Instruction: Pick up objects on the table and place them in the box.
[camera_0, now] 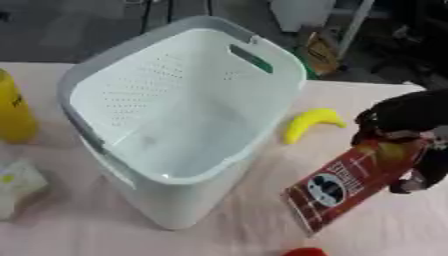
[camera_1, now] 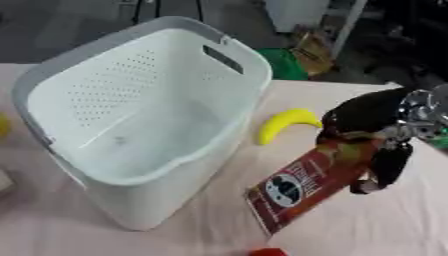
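Right hand (camera_1: 367,130): black, entering from the right edge; fingers and thumb curled round the upper end of a red can (camera_1: 306,187), pinching it. One finger (camera_1: 385,165) hangs down along the can's right side.

Red can: long, cylindrical, red-brown with a round dark-and-white emblem and white lettering. Held tilted, upper end in the hand, lower end down toward the table (camera_0: 219,235) to the right of the box; whether that end touches the cloth cannot be told.

Box (camera_0: 175,115): pale grey-white perforated plastic basket with handle slots, standing at the centre of the table, nothing visible inside. Its right wall stands between the can and the interior.

Banana (camera_0: 311,124): yellow, lying on the table just beside the box's right wall, behind the can and apart from it.

Yellow container (camera_0: 13,112): at the left edge, near the box.

Pale wrapped item (camera_0: 16,187): lower left, with a yellow spot.

Red object (camera_0: 304,252): only a sliver at the bottom edge.

Left hand: shows in neither view.
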Controlling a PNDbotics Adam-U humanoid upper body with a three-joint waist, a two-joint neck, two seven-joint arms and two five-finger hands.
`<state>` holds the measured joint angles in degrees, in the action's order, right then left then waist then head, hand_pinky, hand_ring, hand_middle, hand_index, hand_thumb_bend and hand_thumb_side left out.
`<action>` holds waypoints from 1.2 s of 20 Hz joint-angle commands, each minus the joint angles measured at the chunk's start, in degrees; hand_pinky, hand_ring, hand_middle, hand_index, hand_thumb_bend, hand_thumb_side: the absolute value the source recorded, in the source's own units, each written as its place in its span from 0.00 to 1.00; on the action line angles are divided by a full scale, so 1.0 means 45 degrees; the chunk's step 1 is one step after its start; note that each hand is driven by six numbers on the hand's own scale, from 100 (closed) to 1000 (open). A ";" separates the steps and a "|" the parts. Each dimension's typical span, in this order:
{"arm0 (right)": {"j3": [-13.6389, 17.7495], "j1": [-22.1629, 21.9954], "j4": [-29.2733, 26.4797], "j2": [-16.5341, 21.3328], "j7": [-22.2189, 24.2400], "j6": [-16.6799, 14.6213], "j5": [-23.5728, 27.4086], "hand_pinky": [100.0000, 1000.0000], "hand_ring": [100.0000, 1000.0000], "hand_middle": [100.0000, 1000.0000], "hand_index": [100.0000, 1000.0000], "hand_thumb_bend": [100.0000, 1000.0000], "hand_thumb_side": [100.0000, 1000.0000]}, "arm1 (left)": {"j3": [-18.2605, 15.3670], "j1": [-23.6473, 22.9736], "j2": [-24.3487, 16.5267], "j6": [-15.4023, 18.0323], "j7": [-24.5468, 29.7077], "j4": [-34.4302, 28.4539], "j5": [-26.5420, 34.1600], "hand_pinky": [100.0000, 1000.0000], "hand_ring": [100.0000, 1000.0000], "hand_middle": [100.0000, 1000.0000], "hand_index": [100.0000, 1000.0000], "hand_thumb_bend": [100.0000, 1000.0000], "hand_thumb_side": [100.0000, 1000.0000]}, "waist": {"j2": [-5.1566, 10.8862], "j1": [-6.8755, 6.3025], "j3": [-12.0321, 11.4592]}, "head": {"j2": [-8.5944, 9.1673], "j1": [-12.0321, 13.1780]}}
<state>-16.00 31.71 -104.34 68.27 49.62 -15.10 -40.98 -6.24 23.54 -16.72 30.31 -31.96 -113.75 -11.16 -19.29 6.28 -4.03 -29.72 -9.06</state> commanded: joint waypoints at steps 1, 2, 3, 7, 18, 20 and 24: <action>0.0811 0.0016 -0.0444 0.0807 0.0521 -0.0125 0.0200 0.95 0.99 0.69 0.29 0.06 0.38 | -0.0091 0.0048 -0.0304 0.0026 -0.0068 -0.0186 -0.0071 0.79 0.83 0.81 0.87 0.15 1.00 | 0.0345 -0.0070 0.0047 | 0.0043 0.0059; 0.0996 -0.0028 -0.0530 0.0882 0.0521 0.0011 0.0221 0.94 0.99 0.69 0.29 0.06 0.38 | -0.0100 0.0045 -0.0309 0.0025 -0.0074 -0.0186 -0.0074 0.79 0.83 0.81 0.87 0.15 1.00 | 0.0357 -0.0077 0.0062 | 0.0045 0.0080; 0.1151 -0.0086 -0.0620 0.0947 0.0521 0.0129 0.0244 0.94 1.00 0.69 0.29 0.06 0.38 | -0.0107 0.0045 -0.0312 0.0024 -0.0082 -0.0186 -0.0075 0.79 0.83 0.81 0.87 0.15 1.00 | 0.0363 -0.0080 0.0069 | 0.0048 0.0090; 0.1646 -0.0113 -0.0949 0.1107 0.0459 0.0519 0.0402 0.94 1.00 0.69 0.29 0.05 0.38 | -0.0110 0.0052 -0.0332 0.0022 -0.0090 -0.0186 -0.0081 0.79 0.83 0.81 0.87 0.15 1.00 | 0.0387 -0.0083 0.0130 | 0.0034 0.0118; 0.2645 0.1245 -0.0366 0.0952 0.0343 0.1165 0.0733 0.94 1.00 0.68 0.29 0.04 0.38 | -0.0111 0.0031 -0.0399 0.0011 -0.0077 -0.0186 -0.0120 0.79 0.84 0.81 0.87 0.15 1.00 | 0.0473 0.0033 0.0052 | 0.0214 0.0166; 0.2739 0.1809 0.0024 0.0738 0.0297 0.1191 0.0780 0.93 0.99 0.66 0.29 0.04 0.38 | -0.0105 0.0014 -0.0405 0.0005 -0.0073 -0.0186 -0.0122 0.79 0.84 0.81 0.87 0.15 1.00 | 0.0480 0.0064 0.0025 | 0.0311 0.0145; 0.2766 0.3079 0.0949 0.0186 -0.0026 0.0837 0.0867 0.92 0.98 0.63 0.29 0.04 0.36 | -0.0093 -0.0009 -0.0421 -0.0010 -0.0063 -0.0186 -0.0128 0.79 0.84 0.81 0.87 0.15 1.00 | 0.0491 0.0110 -0.0054 | 0.0416 0.0129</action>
<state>-4.93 44.53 -101.31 68.20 50.02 -10.97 -37.43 -6.28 23.15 -17.23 30.25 -32.00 -113.75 -11.54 -18.56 6.99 -4.37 -28.59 -8.34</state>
